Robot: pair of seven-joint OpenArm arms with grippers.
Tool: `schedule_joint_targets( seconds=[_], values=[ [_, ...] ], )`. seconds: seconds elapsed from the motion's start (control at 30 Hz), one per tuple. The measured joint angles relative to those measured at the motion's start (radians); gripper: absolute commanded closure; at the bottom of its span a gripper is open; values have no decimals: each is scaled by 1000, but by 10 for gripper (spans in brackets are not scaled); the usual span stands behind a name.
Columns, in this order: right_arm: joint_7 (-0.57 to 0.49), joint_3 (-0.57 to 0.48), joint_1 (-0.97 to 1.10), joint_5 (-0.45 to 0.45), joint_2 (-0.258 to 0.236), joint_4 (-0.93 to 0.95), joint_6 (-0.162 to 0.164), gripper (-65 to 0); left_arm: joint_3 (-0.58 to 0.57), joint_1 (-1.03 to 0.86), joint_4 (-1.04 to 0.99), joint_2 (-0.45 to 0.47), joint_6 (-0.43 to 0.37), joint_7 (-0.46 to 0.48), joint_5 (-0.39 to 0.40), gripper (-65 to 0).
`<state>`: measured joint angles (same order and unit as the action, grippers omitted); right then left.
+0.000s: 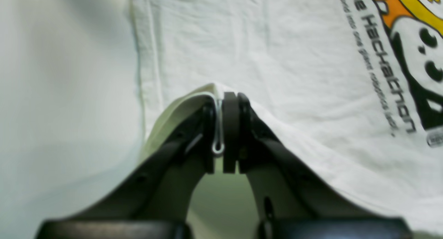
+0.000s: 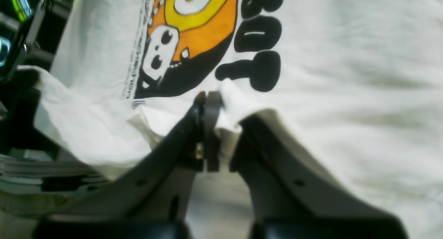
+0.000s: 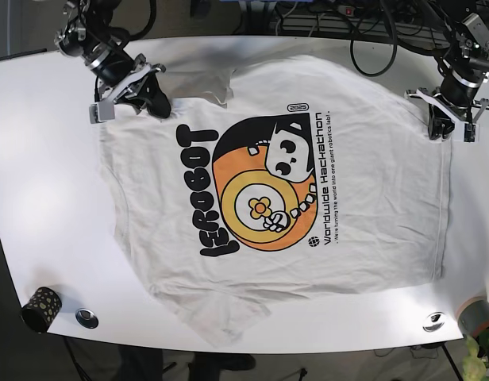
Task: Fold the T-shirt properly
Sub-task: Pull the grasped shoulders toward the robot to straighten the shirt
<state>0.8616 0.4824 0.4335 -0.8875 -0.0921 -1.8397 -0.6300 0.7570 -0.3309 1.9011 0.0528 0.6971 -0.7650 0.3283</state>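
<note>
Left wrist view: the left gripper (image 1: 223,128) stands with its black pads pressed together on a thin raised fold of the white T-shirt (image 1: 277,59), the cloth peaking up between them. The pinch sits near a stitched edge running up the left of the frame, with bare white table (image 1: 52,111) beyond; part of the printed lettering (image 1: 384,76) shows at the right. Holding at the edge, by judgement, gives the arm a corner to carry over for a fold.

Right wrist view: the right gripper (image 2: 211,128) appears closed on a bunched ridge of the same shirt, just near the black and orange graphic (image 2: 193,41). Cloth humps up on both sides of the jaws, which suggests the fabric is lifted slightly off the table rather than lying flat.

Base view: the T-shirt (image 3: 371,238) lies spread face up across the white table (image 3: 38,198), graphic (image 3: 260,190) in the middle. The right gripper (image 3: 153,99) grips it at the far left corner, the left gripper (image 3: 439,127) at the far right corner. Both holds lie along the far edge, seemingly so the two arms can draw that edge toward the near side together. A small patterned cup (image 3: 41,308) stands at the near left, well apart from the shirt.
</note>
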Motion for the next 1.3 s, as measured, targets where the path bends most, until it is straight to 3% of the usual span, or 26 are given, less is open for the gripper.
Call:
schedule_joint_targets(
  seconds=[0.27,0.53,0.7,0.9,1.3],
  values=[
    [6,-2,-152,-3,-29,96,0,0,1,52,-69,32,0,-2,1,-15],
    [1,-82,-300,-2,-89,238,0,0,0,141,-161,42,0,-2,-3,-15],
    [3,-127,-385,4,-95,317,1,0,-3,230,-214,57,-1,2,-96,-17],
    [0,-127,-503,118,-105,386,-1,0,-3,328,-332,69,0,-2,-163,-17],
    [0,-128,-679,265,-102,551,-3,0,-10,462,-514,143,0,-2,-171,-19]
  ],
)
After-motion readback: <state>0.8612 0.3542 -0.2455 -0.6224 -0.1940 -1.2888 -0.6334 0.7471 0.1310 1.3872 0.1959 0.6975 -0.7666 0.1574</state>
